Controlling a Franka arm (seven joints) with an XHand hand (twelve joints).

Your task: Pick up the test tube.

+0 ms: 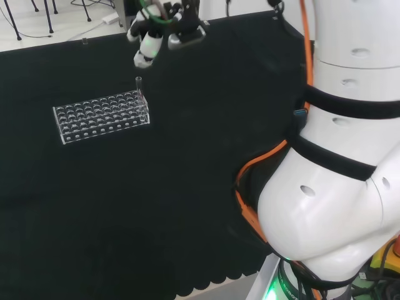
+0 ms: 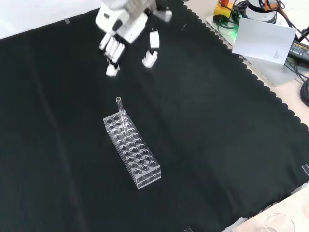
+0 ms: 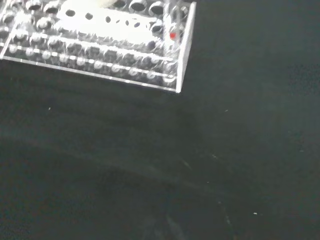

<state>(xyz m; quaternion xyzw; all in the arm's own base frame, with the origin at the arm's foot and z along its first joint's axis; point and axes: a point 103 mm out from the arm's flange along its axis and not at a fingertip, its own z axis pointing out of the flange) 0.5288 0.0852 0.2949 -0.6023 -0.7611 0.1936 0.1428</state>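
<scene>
The hand [image 2: 126, 30] hangs above the cloth at about eleven o'clock in the front view, fingers [image 2: 111, 52] straight and pointing down toward six o'clock, thumb [image 2: 151, 48] spread apart at their right, holding nothing; in the head view it sits near twelve o'clock, with the arm's white links [image 1: 340, 156] bulking large at three o'clock.

No readable text, numbers or labels anywhere. White sheet [image 2: 263, 41] at the bench edge in the front view carries one small mark, too small to make out. Clear tube rack [image 2: 132, 150] is unmarked: no numbering on its holes in the head, front or wrist views. Small red dot shows at the tube standing in the rack in the wrist view, not a character.
</scene>
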